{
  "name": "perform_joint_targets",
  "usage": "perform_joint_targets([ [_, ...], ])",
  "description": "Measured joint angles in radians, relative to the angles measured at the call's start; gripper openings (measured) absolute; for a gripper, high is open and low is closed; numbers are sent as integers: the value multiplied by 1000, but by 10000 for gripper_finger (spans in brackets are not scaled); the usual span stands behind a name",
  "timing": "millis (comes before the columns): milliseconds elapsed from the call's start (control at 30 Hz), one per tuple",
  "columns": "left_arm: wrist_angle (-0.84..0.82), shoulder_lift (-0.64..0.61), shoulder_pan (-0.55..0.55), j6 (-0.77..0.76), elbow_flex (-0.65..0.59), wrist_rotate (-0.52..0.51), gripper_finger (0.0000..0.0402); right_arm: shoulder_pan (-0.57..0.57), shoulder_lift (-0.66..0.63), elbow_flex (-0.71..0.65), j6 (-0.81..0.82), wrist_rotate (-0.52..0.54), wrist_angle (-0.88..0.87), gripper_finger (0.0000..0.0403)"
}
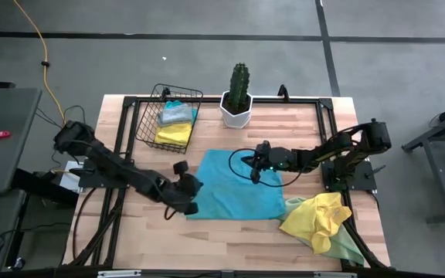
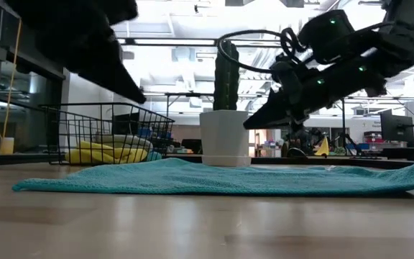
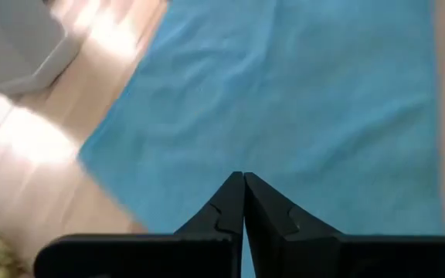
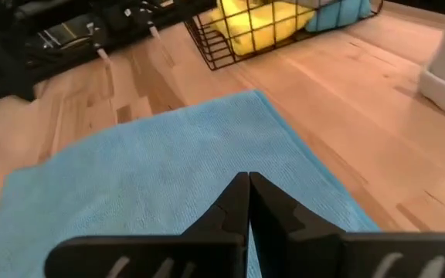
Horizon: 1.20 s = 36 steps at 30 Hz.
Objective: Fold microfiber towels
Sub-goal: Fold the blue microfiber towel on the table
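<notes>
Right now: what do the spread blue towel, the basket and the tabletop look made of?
Blue towel: soft microfiber-like cloth, matte, fine nap visible in the wrist views. Basket: thin dark wire, probably coated metal, open grid. Tabletop: pale wood planks, visible grain, light sheen.

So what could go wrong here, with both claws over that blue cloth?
Both look pinched shut. In the low view the left gripper and right gripper hang above the turquoise towel, so either may have closed on nothing and lift away empty. If a fold does start, a swept corner could brush the cactus pot just behind it, or drag into the yellow towel heaped beside it.
</notes>
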Motion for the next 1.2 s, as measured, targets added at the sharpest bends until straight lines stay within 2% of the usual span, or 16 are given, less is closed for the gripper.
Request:
perform_joint_targets([
  [167, 96, -91, -94, -59, -92, -15, 0, -3, 44, 101, -43, -46, -37, 1],
  [267, 97, -153, -159, -64, -130, -27, 0, -11, 63, 185, -50, -83, -119, 17],
  [433, 160, -191, -237, -108, -171, -26, 0, -47, 135, 390, -51, -140, -366, 94],
  [500, 128, -192, -243, -141, -193, -50, 0, -67, 169, 477, -66, -147, -470, 132],
  [600, 104, -164, -248, -201, -188, -63, 0, -108, 222, 617, -74, -166, -640, 184],
  [700, 144, -120, -236, -220, -185, -57, 0, -161, 257, 727, -67, -204, -849, 217],
  [867, 169, -57, -179, -217, -187, -47, 0, -229, 327, 845, -44, -293, -961, 231],
  [1033, 250, 17, -140, -159, -207, -23, 0, -250, 329, 850, -50, -349, -980, 232],
  [1200, 519, 46, -112, -98, -294, 86, 0, -251, 322, 827, -52, -341, -1013, 232],
])
